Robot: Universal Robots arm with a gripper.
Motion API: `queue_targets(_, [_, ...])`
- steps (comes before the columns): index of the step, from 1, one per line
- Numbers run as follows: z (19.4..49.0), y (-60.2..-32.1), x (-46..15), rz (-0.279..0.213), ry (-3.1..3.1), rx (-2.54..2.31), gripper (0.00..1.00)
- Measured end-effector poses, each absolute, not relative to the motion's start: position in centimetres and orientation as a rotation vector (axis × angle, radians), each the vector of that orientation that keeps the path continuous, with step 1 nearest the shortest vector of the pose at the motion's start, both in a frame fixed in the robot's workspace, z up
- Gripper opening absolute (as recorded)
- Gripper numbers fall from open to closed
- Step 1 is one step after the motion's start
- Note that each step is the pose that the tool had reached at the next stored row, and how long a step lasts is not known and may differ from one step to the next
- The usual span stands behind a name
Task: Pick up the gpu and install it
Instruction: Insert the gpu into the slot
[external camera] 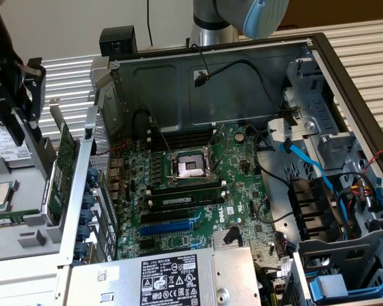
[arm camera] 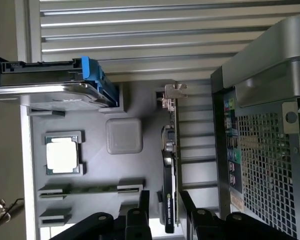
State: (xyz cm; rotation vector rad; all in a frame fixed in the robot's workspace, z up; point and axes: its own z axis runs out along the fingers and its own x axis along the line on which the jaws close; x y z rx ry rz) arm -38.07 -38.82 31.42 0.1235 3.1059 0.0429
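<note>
The wrist view showed the pincer (arm camera: 163, 200) open, its fingers either side of the one gpu (arm camera: 171, 165), which stood on edge in a grey tray (arm camera: 97, 167). The exterior view placed the card at mid-left, outside the open case (external camera: 210, 70). The tray also held one processor (arm camera: 62, 155) and one memory stick (arm camera: 90, 189).

The gpu (external camera: 64, 169) stands on edge in the parts tray (external camera: 25, 245), just beside the computer case (external camera: 242, 70), on the exterior view's left. In the tray, the processor (arm camera: 62, 155) lies between the hard drive (arm camera: 55, 82) and the memory stick (arm camera: 90, 189). The hand (arm camera: 166, 221) straddles the gpu, one finger on each side.
</note>
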Motion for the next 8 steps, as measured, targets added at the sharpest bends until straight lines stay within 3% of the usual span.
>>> queue_targets(4, [30.7, -38.8, -38.1, 0.044, 3.105, 0.126, 0.38])
queue_targets(7, [30.2, -38.8, -38.1, 0.044, 3.104, 0.127, 0.51])
queue_targets(8, [30.0, -38.8, -38.1, 0.044, 3.103, 0.128, 0.51])
